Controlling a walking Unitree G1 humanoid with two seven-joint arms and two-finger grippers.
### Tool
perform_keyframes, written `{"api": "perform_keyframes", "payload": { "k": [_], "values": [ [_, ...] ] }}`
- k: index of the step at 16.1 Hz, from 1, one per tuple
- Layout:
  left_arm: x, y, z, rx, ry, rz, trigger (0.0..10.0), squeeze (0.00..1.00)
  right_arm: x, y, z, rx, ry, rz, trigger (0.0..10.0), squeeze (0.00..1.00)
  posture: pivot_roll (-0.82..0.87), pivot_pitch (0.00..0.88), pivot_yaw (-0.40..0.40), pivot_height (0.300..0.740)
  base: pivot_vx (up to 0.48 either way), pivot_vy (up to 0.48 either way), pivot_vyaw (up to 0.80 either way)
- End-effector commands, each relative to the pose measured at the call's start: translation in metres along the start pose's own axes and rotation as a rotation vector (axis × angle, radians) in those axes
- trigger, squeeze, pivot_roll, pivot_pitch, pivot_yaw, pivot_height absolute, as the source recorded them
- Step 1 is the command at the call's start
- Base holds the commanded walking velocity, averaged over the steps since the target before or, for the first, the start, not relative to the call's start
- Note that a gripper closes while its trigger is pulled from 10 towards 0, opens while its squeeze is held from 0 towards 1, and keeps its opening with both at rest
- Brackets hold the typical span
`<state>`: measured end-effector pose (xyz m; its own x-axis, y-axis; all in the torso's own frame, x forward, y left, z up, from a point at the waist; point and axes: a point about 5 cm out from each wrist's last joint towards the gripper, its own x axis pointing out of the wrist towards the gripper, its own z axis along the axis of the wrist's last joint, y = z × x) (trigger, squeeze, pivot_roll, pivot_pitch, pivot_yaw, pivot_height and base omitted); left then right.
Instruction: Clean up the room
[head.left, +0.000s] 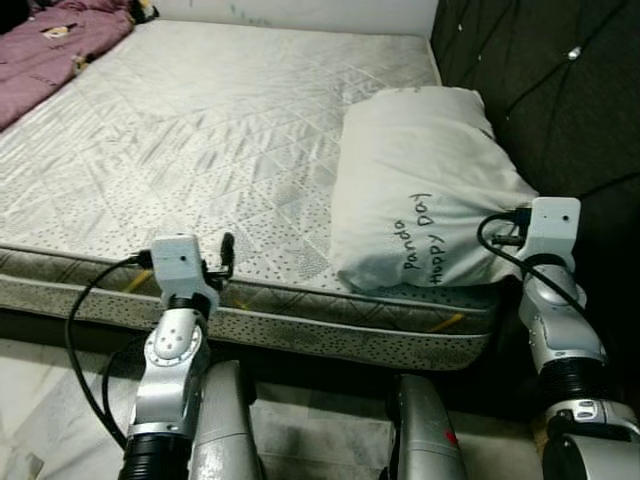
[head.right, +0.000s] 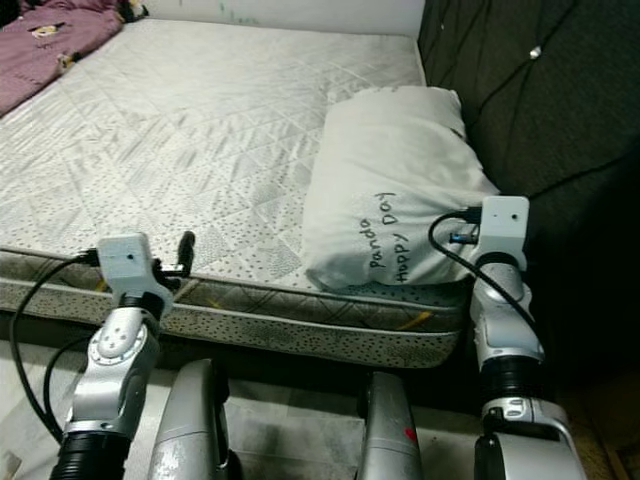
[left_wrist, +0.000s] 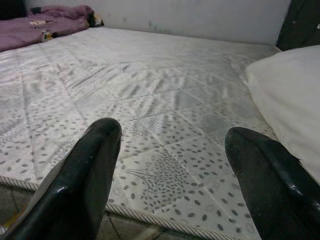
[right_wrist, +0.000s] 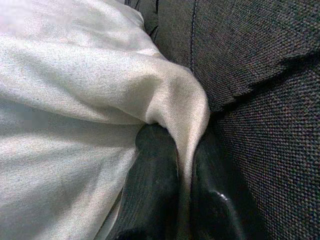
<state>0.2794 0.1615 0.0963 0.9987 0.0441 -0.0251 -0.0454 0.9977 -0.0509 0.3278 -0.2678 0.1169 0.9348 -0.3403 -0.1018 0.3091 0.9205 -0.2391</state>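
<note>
A white pillow (head.left: 420, 180) with "Panda Happy Day" written on it lies at the right front corner of the mattress (head.left: 200, 130), against the dark headboard (head.left: 560, 90). My right gripper (right_wrist: 182, 195) is shut on a pinched fold of the pillow's corner, beside the headboard fabric (right_wrist: 260, 75). My left gripper (left_wrist: 170, 175) is open, hovering just above the mattress's front edge with nothing between its fingers (left_wrist: 85, 175). The pillow's edge (left_wrist: 290, 95) lies off to one side of it.
A purple blanket (head.left: 50, 45) is heaped at the far left corner of the bed. The wall runs behind the bed. Pale floor (head.left: 50, 400) lies below the mattress edge, where my legs stand.
</note>
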Motion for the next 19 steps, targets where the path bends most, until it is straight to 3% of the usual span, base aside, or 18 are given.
{"api": "perform_keyframes", "payload": {
  "k": [1, 2, 3, 4, 8, 12, 15, 16, 19],
  "values": [
    [0.005, -0.001, 0.002, 0.003, -0.007, 0.001, 10.0, 0.00, 0.005, -0.018, 0.015, 0.017, -0.063, -0.075, 0.0, 0.00, -0.01, 0.000, -0.013, 0.547, 0.000, 0.000, 0.00],
    [0.005, -0.001, 0.002, 0.002, -0.009, -0.001, 10.0, 0.00, 0.002, -0.014, 0.011, 0.010, -0.057, -0.060, 6.7, 0.00, -0.02, 0.000, -0.011, 0.547, 0.000, 0.000, 0.00],
    [0.007, -0.003, 0.003, 0.001, -0.013, -0.005, 10.0, 0.00, -0.002, -0.005, 0.005, 0.003, -0.051, -0.026, 10.0, 0.00, -0.02, 0.000, -0.010, 0.547, 0.000, 0.000, 0.00],
    [0.008, -0.004, 0.004, -0.001, -0.015, -0.008, 10.0, 0.00, -0.008, 0.003, -0.002, 0.005, -0.052, 0.010, 10.0, 1.00, -0.02, 0.000, -0.010, 0.547, 0.000, 0.000, 0.00],
    [0.010, -0.003, 0.004, -0.004, -0.019, -0.008, 10.0, 0.00, -0.030, 0.027, -0.014, -0.040, -0.093, 0.085, 10.0, 1.00, -0.03, 0.000, -0.010, 0.547, 0.000, 0.000, 0.00],
    [0.016, 0.002, 0.006, 0.000, -0.027, 0.002, 10.0, 0.00, -0.046, 0.035, -0.020, -0.058, -0.111, 0.116, 10.0, 1.00, -0.03, 0.000, -0.008, 0.547, 0.000, 0.000, 0.00],
    [0.020, 0.004, 0.008, 0.003, -0.042, 0.010, 10.0, 0.00, -0.044, 0.032, 0.004, -0.101, -0.235, 0.079, 10.0, 1.00, -0.04, 0.000, 0.000, 0.547, 0.000, 0.000, 0.00],
    [0.021, 0.007, 0.010, 0.002, -0.050, 0.019, 10.0, 0.00, -0.041, 0.035, 0.027, -0.085, -0.322, 0.066, 10.0, 1.00, -0.04, 0.000, 0.003, 0.547, 0.000, 0.000, 0.00],
    [0.024, 0.006, 0.011, 0.002, -0.059, 0.015, 10.0, 0.00, -0.031, 0.057, 0.051, -0.049, -0.393, 0.135, 10.0, 1.00, -0.03, 0.000, -0.001, 0.547, 0.000, 0.000, 0.00]
  ]
}}
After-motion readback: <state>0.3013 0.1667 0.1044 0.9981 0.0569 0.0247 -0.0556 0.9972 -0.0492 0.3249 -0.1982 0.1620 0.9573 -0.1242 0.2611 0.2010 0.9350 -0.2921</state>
